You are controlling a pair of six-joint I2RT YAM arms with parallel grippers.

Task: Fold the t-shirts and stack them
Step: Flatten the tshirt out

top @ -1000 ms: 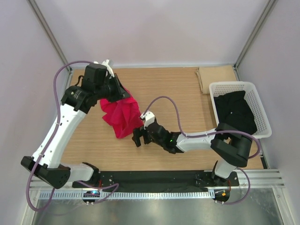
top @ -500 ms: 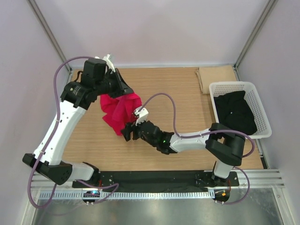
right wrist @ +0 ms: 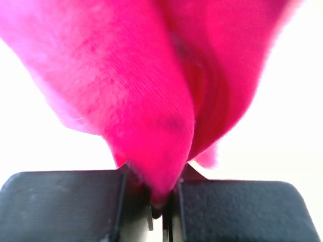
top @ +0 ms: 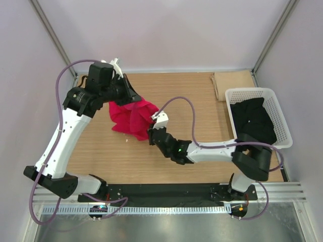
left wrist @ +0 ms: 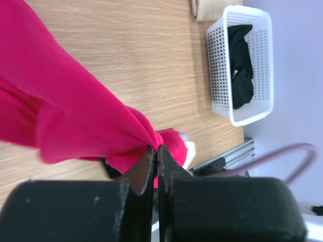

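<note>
left pincer (left wrist: 156,151) clamped on red t-shirt (top: 132,117) at far side; right pincer (right wrist: 164,200) clamped on its near edge. Black cloth (top: 255,121) in white basket (top: 277,108).

text: none legible | labels: none | brands: none (arms, cloth, basket all unmarked)

One crimson t-shirt (top: 132,117) is in plain sight. One white lattice basket (top: 252,91) stands on the single wooden tabletop (top: 202,101), holding one heap of black cloth (top: 255,121); how many garments make up that heap cannot be told. One tan folded piece (top: 233,80) lies at the far edge. Two robot arms are present, a left arm (top: 65,136) and a right arm (top: 212,150).
</note>
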